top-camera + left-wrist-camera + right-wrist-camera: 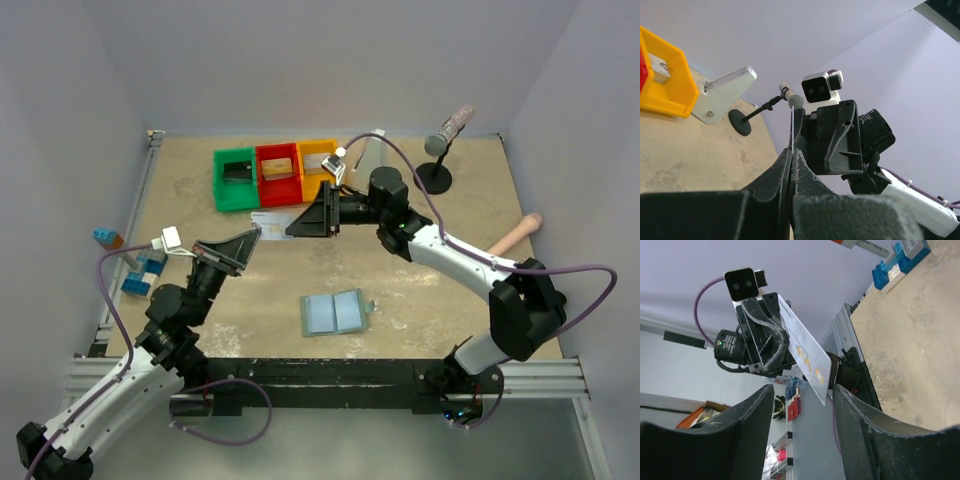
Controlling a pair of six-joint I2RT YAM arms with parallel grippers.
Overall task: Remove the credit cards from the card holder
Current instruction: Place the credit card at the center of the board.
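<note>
Done: one credit card (pixel 805 352) is out, held in the air over the desk (pixel 250 305).
Left hand (pixel 791 150): pinched shut on the card's edge.
Right hand (pixel 803 392): part open, straddling the card's free end, no grip visible.
Card holder (pixel 335 313): lies open, front centre of the desk.
Left to do: second card, can't tell where it is.
Room: scuffed tan desk, plain pale walls.

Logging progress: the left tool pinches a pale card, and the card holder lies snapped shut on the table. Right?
No: the card holder lies open, per the top external view; the left tool does pinch the card.
</note>
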